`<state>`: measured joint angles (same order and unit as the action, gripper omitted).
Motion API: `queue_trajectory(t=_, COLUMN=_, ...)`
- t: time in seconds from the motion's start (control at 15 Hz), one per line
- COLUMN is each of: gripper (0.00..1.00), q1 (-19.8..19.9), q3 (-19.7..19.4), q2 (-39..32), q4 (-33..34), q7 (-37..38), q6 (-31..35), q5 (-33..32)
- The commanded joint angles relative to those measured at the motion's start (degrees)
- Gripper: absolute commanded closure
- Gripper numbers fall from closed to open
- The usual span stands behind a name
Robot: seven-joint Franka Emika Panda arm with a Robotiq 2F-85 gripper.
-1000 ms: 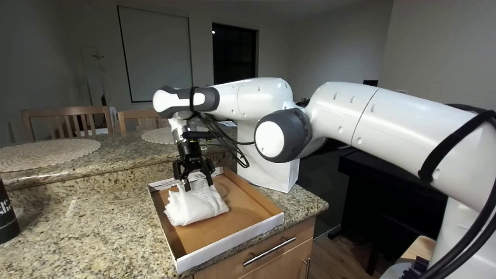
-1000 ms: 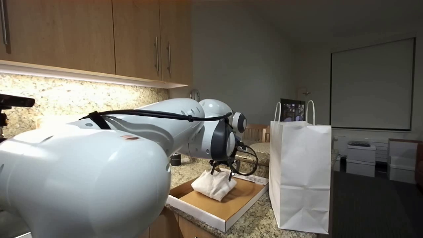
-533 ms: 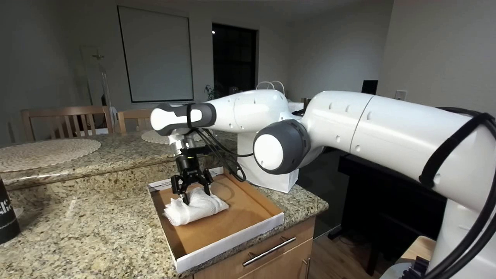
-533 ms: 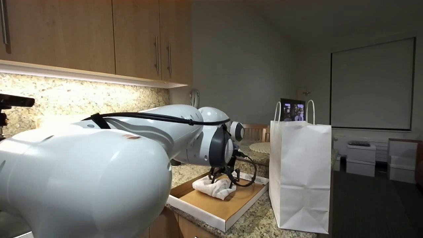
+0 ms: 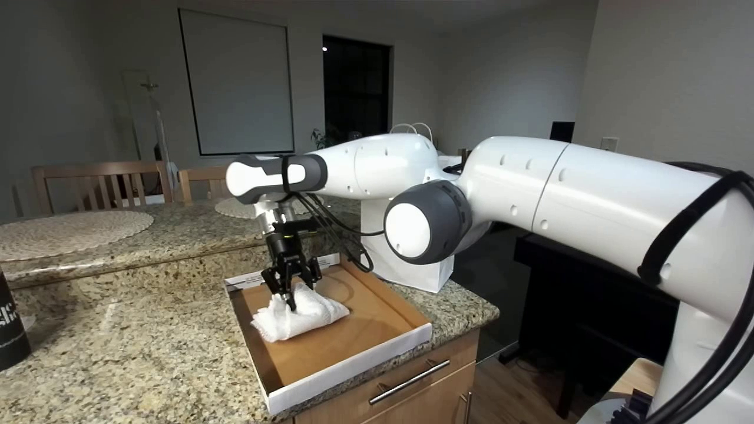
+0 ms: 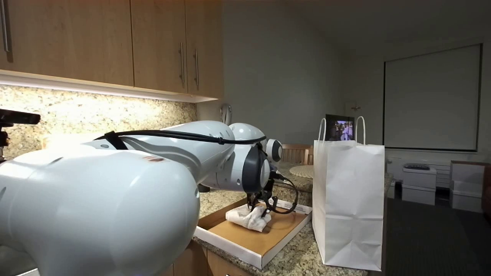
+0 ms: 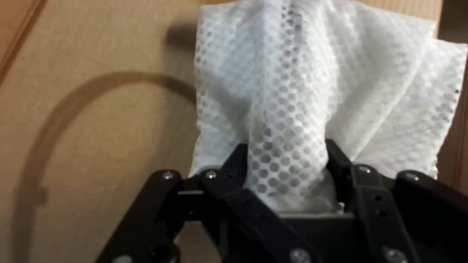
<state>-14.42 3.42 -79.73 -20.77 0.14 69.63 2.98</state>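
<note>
White cloth point(image 7: 299, 91) in shallow cardboard tray point(image 5: 371, 333).
We record the gripper point(image 7: 287, 157) closing on a raised fold of the cloth; white paper bag point(image 6: 353, 207) upright beside the tray.

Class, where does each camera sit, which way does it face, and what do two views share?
Exterior view: beside the arm, facing tray and dark window; gripper also shows.
Exterior view: behind a white arm section, facing tray and paper bag.
Wrist view: behind the fingers, which show, facing the white cloth.
Both exterior views share arm, gripper, tray, white cloth.
</note>
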Motion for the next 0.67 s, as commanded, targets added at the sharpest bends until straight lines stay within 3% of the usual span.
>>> queue_trajectory(t=0.0, gripper=0.78, q1=-0.11, q3=0.04, q2=0.5, q4=-0.77, q7=0.46, q6=0.57, q5=-0.62)
queue_trajectory(t=0.13, gripper=0.9, q1=-0.02, q3=0.33, q2=0.76, q4=-0.88, q7=0.79, q6=0.1, q5=-0.27)
queue_trajectory(t=0.6, gripper=0.91, q1=0.53, q3=1.79, q2=3.48, q4=-0.74, q7=2.08, q6=-2.36, q5=1.33)
